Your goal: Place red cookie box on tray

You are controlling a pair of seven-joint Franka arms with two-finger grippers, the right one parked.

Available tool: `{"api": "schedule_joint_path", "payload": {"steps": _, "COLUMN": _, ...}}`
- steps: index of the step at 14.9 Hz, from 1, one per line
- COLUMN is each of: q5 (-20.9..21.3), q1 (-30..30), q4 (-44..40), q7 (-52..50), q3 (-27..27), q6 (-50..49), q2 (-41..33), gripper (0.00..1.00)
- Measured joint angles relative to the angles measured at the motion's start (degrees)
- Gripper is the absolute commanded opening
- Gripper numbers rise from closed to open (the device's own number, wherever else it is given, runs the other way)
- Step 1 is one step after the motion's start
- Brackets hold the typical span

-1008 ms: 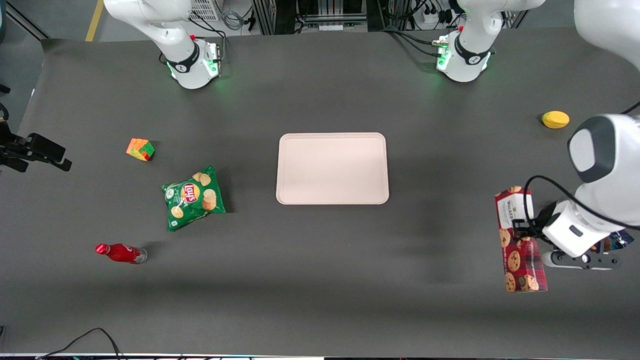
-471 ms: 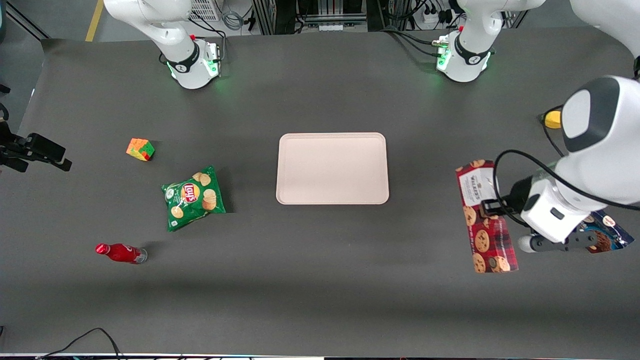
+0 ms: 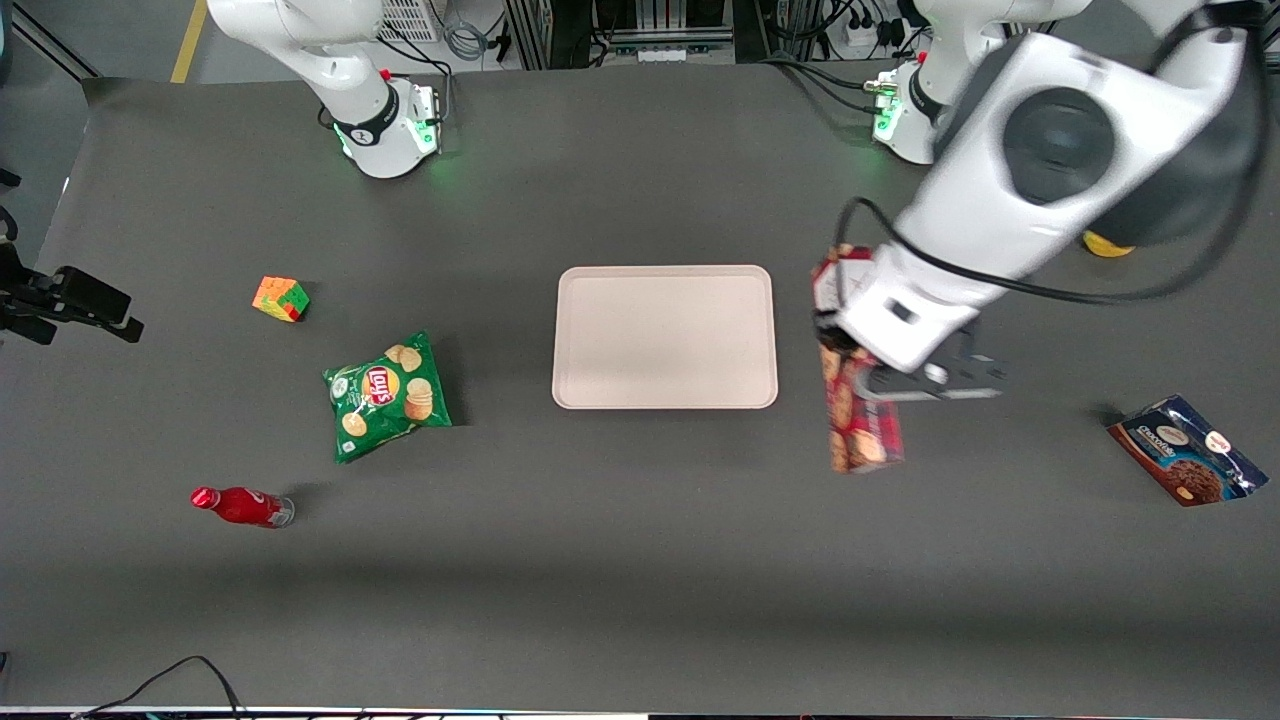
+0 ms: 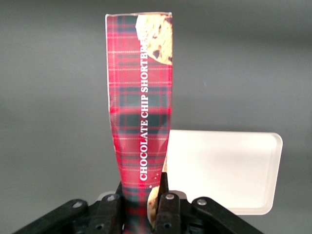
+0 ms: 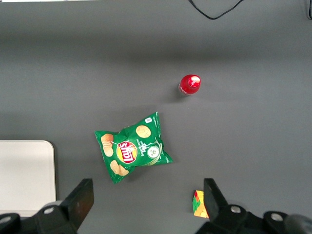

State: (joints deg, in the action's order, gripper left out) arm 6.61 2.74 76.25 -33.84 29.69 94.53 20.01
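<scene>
Black fingers (image 4: pixel 165 207) of the gripper (image 4: pixel 141 207) clamped on the red cookie box (image 4: pixel 141 105), tartan carton reading "CHOCOLATE CHIP SHORTBREAD" in white along its edge, the last letters covered by a cookie picture. Held in the air beside the tray (image 3: pixel 665 336), at the working arm's end, not yet over it; white label panel at the end farther from the front camera. Carried much closer to the tray than half a second ago, and clear now of the blue cookie box. Toward the parked arm's end: green Lay's bag (image 3: pixel 386 394), red bottle (image 3: pixel 240 506), colour cube (image 3: pixel 281 298), all unmoved.
</scene>
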Motion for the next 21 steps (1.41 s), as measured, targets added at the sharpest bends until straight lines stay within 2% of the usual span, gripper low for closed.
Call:
{"api": "schedule_joint_path", "payload": {"steps": 7, "q5": 1.2, "q1": 0.3, "q4": 29.8, "q7": -9.1, "q3": 6.1, "q6": 22.7, "q2": -9.3, "gripper": 0.00}}
{"api": "schedule_joint_path", "payload": {"steps": 10, "q5": 2.5, "q1": 0.3, "q4": 38.5, "q7": -15.7, "q3": 9.1, "q6": 28.9, "q2": -11.0, "gripper": 0.00}}
{"api": "schedule_joint_path", "payload": {"steps": 14, "q5": 5.6, "q1": 0.2, "q4": 49.7, "q7": -18.5, "q3": 10.1, "q6": 40.6, "q2": -11.3, "gripper": 0.00}}
{"api": "schedule_joint_path", "payload": {"steps": 16, "q5": 6.1, "q1": -0.1, "q4": 54.0, "q7": -19.4, "q3": 10.1, "q6": 45.8, "q2": -11.0, "gripper": 0.00}}
{"api": "schedule_joint_path", "payload": {"steps": 19, "q5": 7.1, "q1": -0.2, "q4": 56.1, "q7": -20.7, "q3": 10.0, "q6": 49.2, "q2": -10.3, "gripper": 0.00}}
{"api": "schedule_joint_path", "payload": {"steps": 21, "q5": 11.7, "q1": -0.3, "q4": 56.1, "q7": -24.6, "q3": 9.9, "q6": 50.9, "q2": -8.7, "gripper": 0.00}}
